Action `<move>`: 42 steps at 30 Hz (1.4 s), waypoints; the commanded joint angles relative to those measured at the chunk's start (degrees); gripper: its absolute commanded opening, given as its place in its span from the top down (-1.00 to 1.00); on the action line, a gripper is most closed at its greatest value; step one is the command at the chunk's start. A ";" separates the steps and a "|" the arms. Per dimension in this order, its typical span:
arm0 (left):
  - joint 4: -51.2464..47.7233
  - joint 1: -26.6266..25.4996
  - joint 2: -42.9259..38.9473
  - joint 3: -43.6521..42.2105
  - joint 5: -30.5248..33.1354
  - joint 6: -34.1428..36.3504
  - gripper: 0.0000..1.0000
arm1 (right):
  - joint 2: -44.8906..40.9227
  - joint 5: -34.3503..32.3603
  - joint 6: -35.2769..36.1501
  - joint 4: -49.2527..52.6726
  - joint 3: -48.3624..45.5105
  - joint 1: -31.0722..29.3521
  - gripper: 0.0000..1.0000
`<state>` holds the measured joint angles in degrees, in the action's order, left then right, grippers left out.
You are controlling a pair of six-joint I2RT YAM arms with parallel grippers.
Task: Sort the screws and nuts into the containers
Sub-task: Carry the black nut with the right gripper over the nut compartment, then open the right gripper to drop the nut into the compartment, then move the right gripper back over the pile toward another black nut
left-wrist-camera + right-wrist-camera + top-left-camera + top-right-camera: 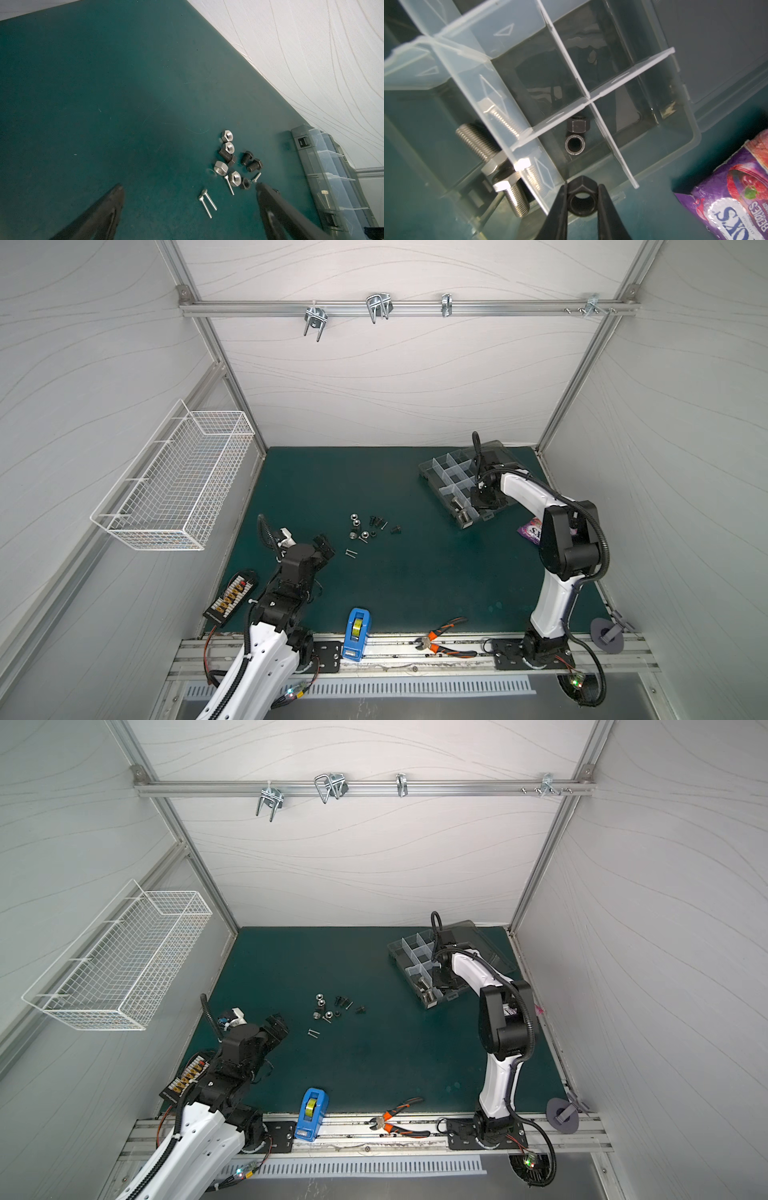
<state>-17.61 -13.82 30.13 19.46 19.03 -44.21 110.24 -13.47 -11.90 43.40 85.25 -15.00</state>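
top views: green mat (415, 572) carries a loose pile a little left of centre: silver nuts (354, 517), short black screws (376, 521), and two thin silver screws (351, 552) lying side by side at the pile's near-left edge. left gripper (325, 546) hovers just left of the pile, jaws apart, nothing between them. organizer box (446, 479) sits far right with its smoky lid (500, 450) thrown back; right gripper (485, 502) hangs over the box's near end, jaw state not readable from here. stubby silver bolts (459, 508) lie in a near-left compartment. tape dispenser (356, 632) and pliers (442, 641) lie at the near edge; wire basket (174, 485) hangs on the left wall. left wrist: both fingers (108, 207) spread wide over bare mat, the thin silver screws between the tips, the rest of the pile beyond them, a loose black nut (246, 184) just off one fingertip. right wrist: fingers (558, 207) clamped on the held black nut (582, 197), its hole facing the camera, above the box's near wall. the compartment (608, 145) just beyond holds two more black nuts (576, 133); the neighbouring one holds the silver bolts. purple snack packet (737, 197) lies on the mat beside the box.
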 commanded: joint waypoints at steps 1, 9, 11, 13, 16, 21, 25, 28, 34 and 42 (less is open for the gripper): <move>1.95 -0.06 0.27 1.63 -0.03 -0.38 -0.99 | 1.95 -0.37 1.26 0.00 2.22 0.76 0.90; 2.61 -0.08 1.02 1.81 -0.25 -0.28 -0.99 | 4.18 -1.18 1.57 0.02 2.73 1.28 0.75; 2.72 -0.08 1.15 1.81 -0.31 -0.24 -0.99 | 4.37 -1.21 1.66 -0.06 2.64 1.28 0.74; 2.71 -0.06 1.16 1.81 -0.39 -0.25 -0.99 | 4.46 -1.21 1.74 -0.31 2.57 1.31 0.73; 2.66 -0.06 1.07 1.72 -0.48 -0.38 -0.99 | 4.65 -1.25 1.72 -0.35 2.54 1.31 0.73; 2.40 -0.06 0.70 1.59 -0.55 -0.27 -0.99 | 5.16 -1.30 1.88 -0.50 2.53 1.49 0.56; 2.40 -0.06 0.63 1.68 -0.48 -0.06 -0.99 | 5.16 -1.16 1.77 -0.36 2.43 1.47 0.32; 2.38 -0.06 0.72 1.70 -0.48 -0.01 -0.99 | 4.75 -1.03 1.70 -0.42 2.17 1.48 0.22; 2.57 -0.06 1.15 1.72 -0.60 -0.10 -0.99 | 1.97 -0.86 1.44 -0.09 1.09 1.51 0.18; 3.04 -0.06 1.77 1.54 -1.06 -0.36 -0.99 | -4.31 0.74 0.62 0.30 -0.40 1.12 0.16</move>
<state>-16.69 -13.82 31.66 19.46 18.11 -44.16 110.28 -13.89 -10.72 42.61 85.32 -13.89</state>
